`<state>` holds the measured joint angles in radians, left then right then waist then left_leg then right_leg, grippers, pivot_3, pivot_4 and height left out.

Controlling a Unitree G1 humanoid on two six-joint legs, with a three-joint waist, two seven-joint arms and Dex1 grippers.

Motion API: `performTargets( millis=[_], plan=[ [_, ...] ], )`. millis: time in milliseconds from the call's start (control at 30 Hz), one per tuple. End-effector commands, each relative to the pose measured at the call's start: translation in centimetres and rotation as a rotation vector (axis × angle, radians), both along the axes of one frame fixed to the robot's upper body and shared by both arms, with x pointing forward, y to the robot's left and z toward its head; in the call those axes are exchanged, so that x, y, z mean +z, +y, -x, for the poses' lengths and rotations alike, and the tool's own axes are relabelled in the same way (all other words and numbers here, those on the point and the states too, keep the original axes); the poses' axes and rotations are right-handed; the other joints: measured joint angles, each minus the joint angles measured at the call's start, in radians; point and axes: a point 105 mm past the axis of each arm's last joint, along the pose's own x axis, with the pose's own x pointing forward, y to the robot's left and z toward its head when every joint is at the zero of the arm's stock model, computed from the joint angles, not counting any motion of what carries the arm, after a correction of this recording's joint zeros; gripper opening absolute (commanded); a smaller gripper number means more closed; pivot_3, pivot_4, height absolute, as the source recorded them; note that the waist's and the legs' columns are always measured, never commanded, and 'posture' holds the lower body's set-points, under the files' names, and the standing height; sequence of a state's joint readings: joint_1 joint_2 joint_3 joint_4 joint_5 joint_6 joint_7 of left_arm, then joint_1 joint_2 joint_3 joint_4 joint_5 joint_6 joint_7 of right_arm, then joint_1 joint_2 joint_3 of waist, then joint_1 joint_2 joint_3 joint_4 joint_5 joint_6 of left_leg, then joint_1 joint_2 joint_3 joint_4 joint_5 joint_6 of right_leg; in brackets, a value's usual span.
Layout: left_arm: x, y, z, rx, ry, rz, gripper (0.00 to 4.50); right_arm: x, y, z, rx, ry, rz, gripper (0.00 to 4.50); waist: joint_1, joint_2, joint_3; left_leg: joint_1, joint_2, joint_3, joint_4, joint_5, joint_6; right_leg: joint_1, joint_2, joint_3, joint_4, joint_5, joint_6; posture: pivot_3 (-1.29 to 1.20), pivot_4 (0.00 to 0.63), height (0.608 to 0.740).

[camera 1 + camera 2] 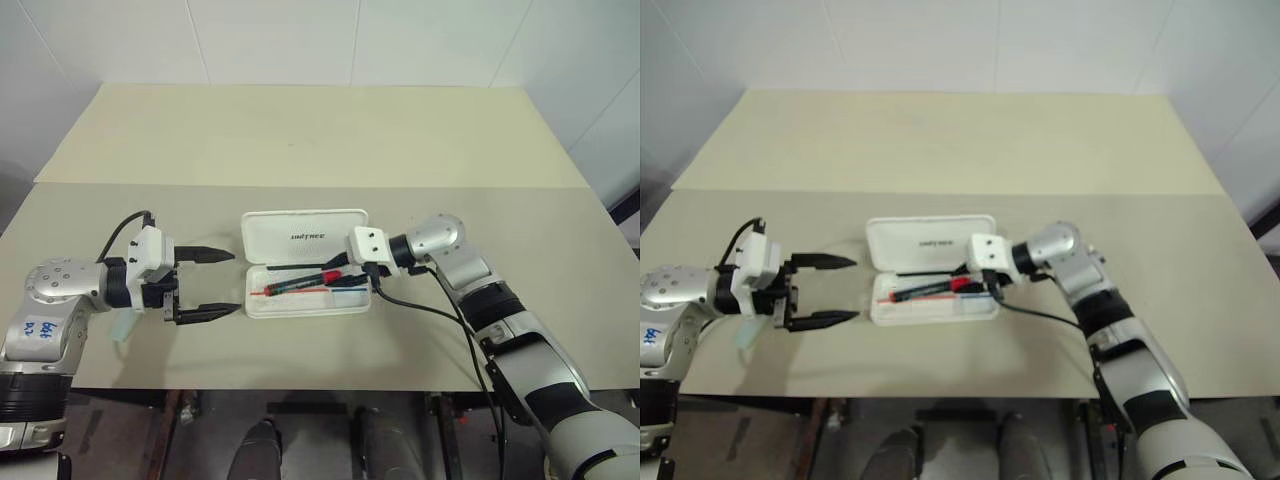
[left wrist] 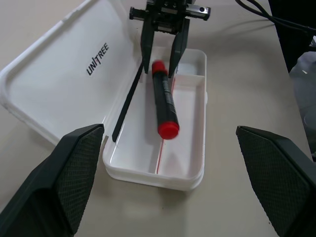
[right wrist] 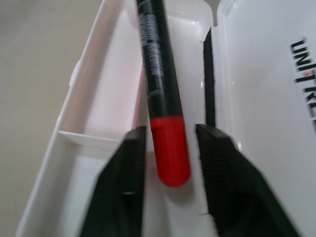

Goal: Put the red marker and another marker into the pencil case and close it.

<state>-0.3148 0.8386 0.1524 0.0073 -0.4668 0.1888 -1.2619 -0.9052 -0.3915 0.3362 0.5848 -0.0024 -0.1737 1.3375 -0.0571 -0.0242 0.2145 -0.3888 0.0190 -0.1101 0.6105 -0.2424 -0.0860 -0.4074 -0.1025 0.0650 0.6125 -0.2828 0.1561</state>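
Nearest the robot, at the table's [image 1: 420, 140] front edge on its left, a pale translucent bluish-green object [image 1: 123, 327] peeks out beside the left wrist; it may be another marker, but too little of it shows to be sure. Just beyond it, the left gripper [image 1: 212, 282] hovers over the tabletop with its two black fingers spread wide and nothing between them, pointing toward the pencil case [image 1: 305, 300] and stopping a little short of its left end. The pencil case lies open in the middle of the table, tray toward the robot, lid [image 1: 300, 235] folded back flat away from it, "UNITREE" lettering facing up. The red marker [image 1: 300, 283] is in the air just above the tray, one red end toward the left gripper. Its other red end sits between the fingers [image 3: 123, 187] of the right gripper [image 2: 160, 69], which reaches into the tray from the case's right end; the fingers are parted, with a narrow gap showing on each side of the cap, so the marker is let go.
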Motion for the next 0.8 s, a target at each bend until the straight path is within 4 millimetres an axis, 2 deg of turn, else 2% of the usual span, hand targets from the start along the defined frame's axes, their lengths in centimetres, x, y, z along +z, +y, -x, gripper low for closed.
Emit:
performTargets(
  millis=[33, 167, 300, 467, 733, 800],
  plan=[
    [1.0, -0.6, 0.1, -0.026, -0.049, -0.003, 4.5, 1.9, 0.3, 0.2, 0.017, -0.046, -0.045, 2.97, 0.0, 0.0, 0.0, 0.0, 0.0, 0.0, 0.0, 0.0, 0.0, 0.0, 0.0, 0.0, 0.0, 0.0, 0.0, 0.0, 0.15, 0.74],
    [1.0, -0.6, 0.0, -0.029, -0.05, -0.004, 4.5, 2.7, 0.4, 0.5, 0.022, -0.045, -0.07, 4.42, 0.0, 0.0, 0.0, 0.0, 0.0, 0.0, 0.0, 0.0, 0.0, 0.0, 0.0, 0.0, 0.0, 0.0, 0.0, 0.0, 0.15, 0.74],
    [1.0, -0.6, -0.1, -0.031, -0.049, -0.004, 4.5, 4.4, 1.0, 1.0, 0.026, -0.033, -0.146, 4.47, 0.0, 0.0, 0.0, 0.0, 0.0, 0.0, 0.0, 0.0, 0.0, 0.0, 0.0, 0.0, 0.0, 0.0, 0.0, 0.0, 0.15, 0.74],
    [1.0, -0.8, 0.0, -0.033, -0.049, -0.001, 4.5, 7.5, 1.4, 3.3, 0.069, 0.033, -0.291, 4.47, 0.002, 0.0, 0.0, -0.001, 0.0, 0.0, 0.0, 0.0, 0.0, -0.001, 0.0, 0.0, 0.0, 0.0, 0.0, 0.0, 0.15, 0.74],
    [0.9, -0.4, 0.5, 0.026, -0.049, 0.029, 4.5, 8.8, -1.2, 7.0, 0.053, 0.104, -0.368, 4.47, 0.008, 0.0, 0.0, -0.002, 0.0, 0.0, 0.0, 0.0, 0.0, -0.001, 0.0, 0.0, -0.001, 0.0, 0.0, 0.0, 0.15, 0.74],
    [1.1, 0.2, 0.6, 0.097, -0.065, 0.071, 4.5, 9.0, -2.7, 7.3, 0.0, 0.112, -0.386, 4.47, 0.008, 0.0, 0.0, -0.001, 0.0, 0.0, 0.0, 0.0, 0.0, -0.001, 0.0, 0.0, -0.001, 0.0, 0.0, 0.0, 0.15, 0.74]
  ],
)
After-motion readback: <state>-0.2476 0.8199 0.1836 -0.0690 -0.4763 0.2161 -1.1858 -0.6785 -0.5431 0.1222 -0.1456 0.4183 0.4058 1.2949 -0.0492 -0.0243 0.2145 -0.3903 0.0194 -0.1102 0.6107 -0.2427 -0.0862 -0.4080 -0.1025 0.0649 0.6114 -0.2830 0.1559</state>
